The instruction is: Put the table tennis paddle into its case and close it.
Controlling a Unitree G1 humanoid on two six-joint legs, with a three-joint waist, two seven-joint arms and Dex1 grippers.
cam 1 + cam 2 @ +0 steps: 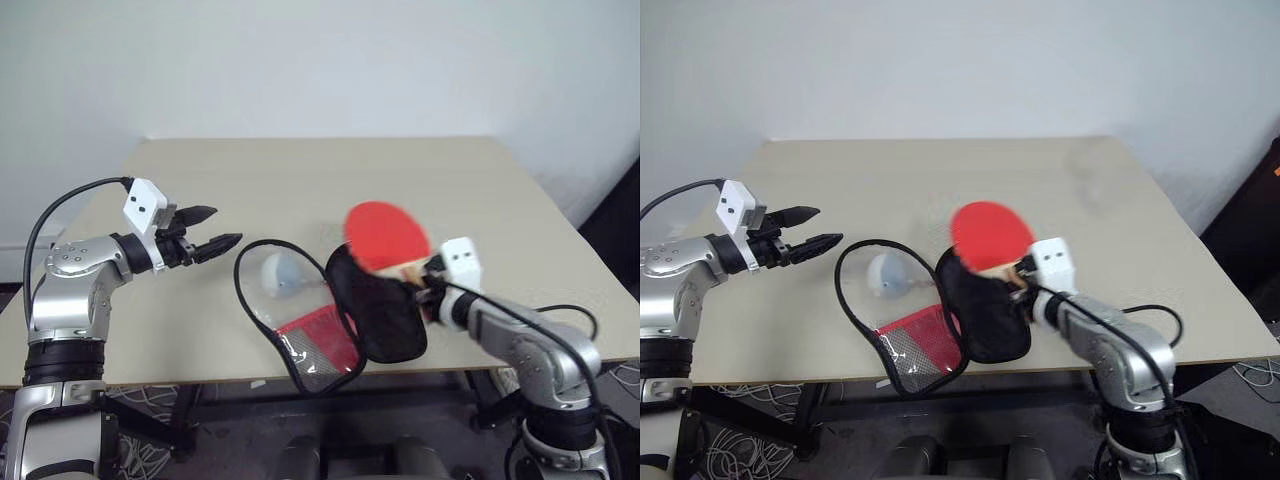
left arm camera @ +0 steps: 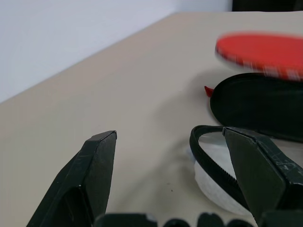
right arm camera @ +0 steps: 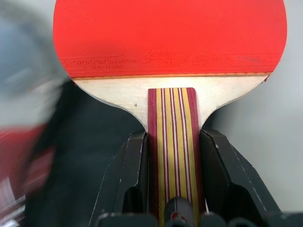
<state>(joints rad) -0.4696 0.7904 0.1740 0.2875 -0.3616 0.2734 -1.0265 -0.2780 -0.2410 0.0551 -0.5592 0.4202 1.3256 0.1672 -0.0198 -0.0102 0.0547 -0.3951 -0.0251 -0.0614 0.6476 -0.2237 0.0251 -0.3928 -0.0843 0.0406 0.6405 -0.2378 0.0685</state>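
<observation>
- Nearest in my head view, the case lies unzipped at the near edge of the table, one half showing a clear and red lining, the other black half flat beside it.
- Same view: my right gripper holds the table tennis paddle just above the black half, red face up; my left gripper hangs off to the left of the case, fingers spread, holding nothing.
- Left wrist view: my spread fingers frame the case's black zip rim, with the paddle's red face beyond it.
- Right wrist view: my fingers pinch the striped wooden handle from both sides, the black fabric of the case beneath.
</observation>
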